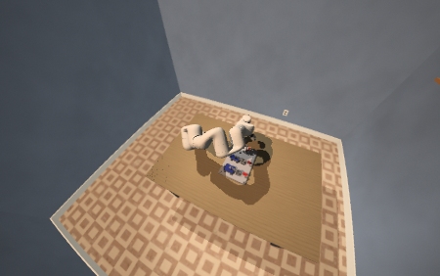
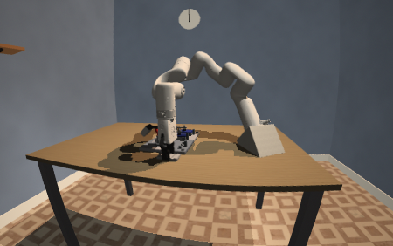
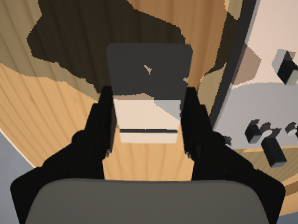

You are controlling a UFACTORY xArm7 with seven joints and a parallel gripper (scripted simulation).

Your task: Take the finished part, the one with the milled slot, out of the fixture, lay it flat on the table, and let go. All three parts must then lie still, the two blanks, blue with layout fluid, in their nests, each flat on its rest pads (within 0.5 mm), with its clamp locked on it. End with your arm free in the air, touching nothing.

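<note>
In the wrist view my gripper (image 3: 148, 100) is shut on the finished part (image 3: 149, 90), a grey plate with a dark milled slot across it. The part sits between the two black fingers over the wooden table, just beside the edge of the fixture plate (image 3: 266, 96). In the exterior view the gripper (image 2: 165, 150) hangs low at the near end of the fixture (image 2: 181, 140); I cannot tell if the part touches the table. In the top view the two blue blanks (image 1: 236, 159) (image 1: 228, 169) lie in their nests on the fixture, with red-handled clamps (image 1: 245, 173) beside them.
The arm's base (image 2: 260, 140) stands on the table to the right of the fixture. Dark clamp hardware (image 3: 266, 139) shows on the fixture plate at the right of the wrist view. The table edge runs along the front in the exterior view.
</note>
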